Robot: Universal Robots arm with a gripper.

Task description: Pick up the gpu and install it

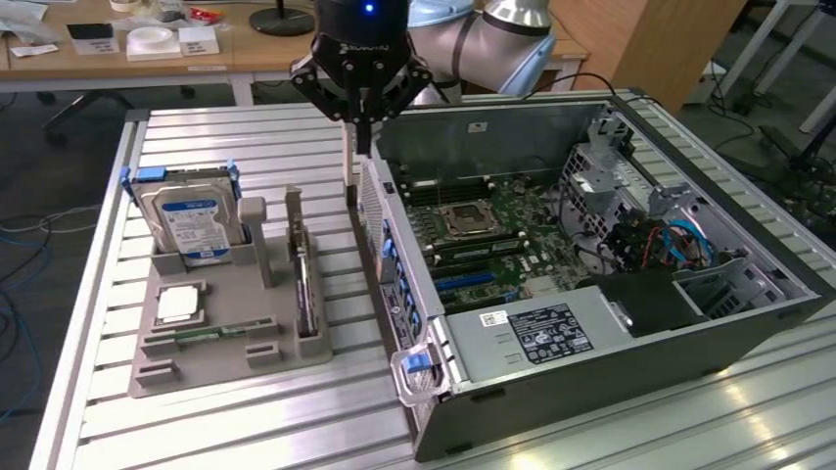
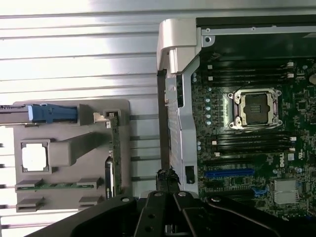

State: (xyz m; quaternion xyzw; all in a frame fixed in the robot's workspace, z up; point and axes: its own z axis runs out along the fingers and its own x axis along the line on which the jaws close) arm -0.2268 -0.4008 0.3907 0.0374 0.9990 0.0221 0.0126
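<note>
The gpu (image 1: 304, 284) stands on edge in the rightmost slot of the grey holder (image 1: 196, 377), green board edge up and its silver bracket at the far end. The wrist view shows the gpu (image 2: 111, 148) in that same holder (image 2: 69, 153). My gripper (image 1: 352, 122) hangs shut above the gap between the holder and the open computer case (image 1: 627, 392), near the case's far corner. It is to the right of the gpu and well above it. A thin pale strip shows behind the shut jaws; it is part of the case's far corner. In the wrist view the gripper (image 2: 165, 175) sits beside the case's rear wall (image 2: 180, 113).
The holder also carries a hard drive (image 1: 190, 220) with a blue-white label, a processor (image 1: 179, 304) and a memory stick (image 1: 209, 333). Inside the case lie the motherboard with its socket (image 1: 464, 220) and blue card slots (image 1: 464, 284). A slatted metal table (image 1: 235, 431) supports everything.
</note>
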